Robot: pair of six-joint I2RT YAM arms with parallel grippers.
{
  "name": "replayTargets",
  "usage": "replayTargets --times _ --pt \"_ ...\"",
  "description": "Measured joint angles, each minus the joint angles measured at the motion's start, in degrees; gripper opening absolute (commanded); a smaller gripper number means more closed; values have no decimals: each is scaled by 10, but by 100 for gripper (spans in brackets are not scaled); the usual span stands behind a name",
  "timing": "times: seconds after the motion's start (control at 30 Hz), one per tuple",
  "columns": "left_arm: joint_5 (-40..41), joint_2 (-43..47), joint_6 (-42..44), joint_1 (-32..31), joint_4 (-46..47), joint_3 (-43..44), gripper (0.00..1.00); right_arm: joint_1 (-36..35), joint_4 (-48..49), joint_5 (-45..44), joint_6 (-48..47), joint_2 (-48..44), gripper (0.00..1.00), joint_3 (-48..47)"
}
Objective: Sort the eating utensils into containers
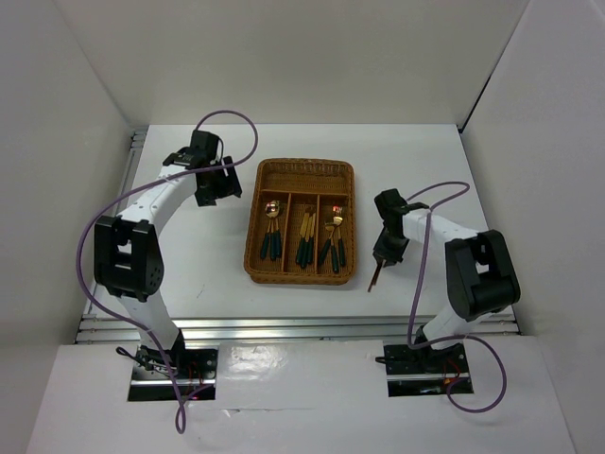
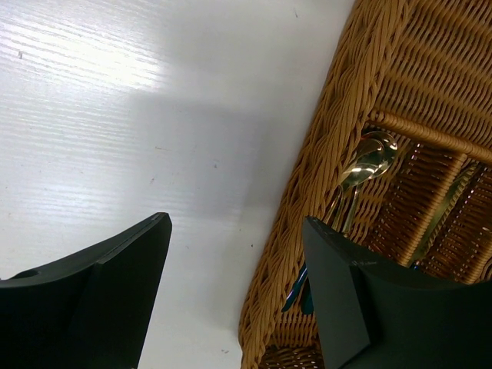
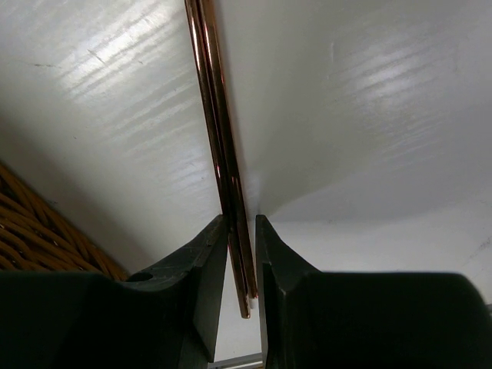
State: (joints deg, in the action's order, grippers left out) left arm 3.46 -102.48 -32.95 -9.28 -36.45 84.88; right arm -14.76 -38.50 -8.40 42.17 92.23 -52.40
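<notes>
right gripper (image 3: 240, 231) slightly open around the chopsticks (image 3: 219, 138), just right of the wicker tray (image 1: 251, 236) — left gripper (image 2: 237, 223) jaws apart, holding nothing, beside the tray's left rim. gold-and-teal cutlery (image 1: 305, 236) lies in the long slots.

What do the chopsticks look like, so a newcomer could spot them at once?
Start at the wicker tray mid-table, then go to its right side, where the right gripper is. The chopsticks lie between its jaws, not yet gripped: two thin reddish-brown sticks, unlike the gold-and-teal cutlery in the tray.
</notes>
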Motion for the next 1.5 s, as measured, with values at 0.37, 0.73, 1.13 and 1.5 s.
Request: replayTargets --times 0.37,0.73,1.13,1.5 --pt "0 -6 0 0 -4 8 82 0 -3 -9 15 -23 28 21" --pt "0 -6 0 0 -5 8 82 0 -22 -23 15 -71 31 27" --pt "-3 -6 0 -5 -5 8 81 0 -22 -27 14 -62 31 39" --pt "-4 -21 0 -6 -6 9 81 0 -16 -20 3 -45 31 39"
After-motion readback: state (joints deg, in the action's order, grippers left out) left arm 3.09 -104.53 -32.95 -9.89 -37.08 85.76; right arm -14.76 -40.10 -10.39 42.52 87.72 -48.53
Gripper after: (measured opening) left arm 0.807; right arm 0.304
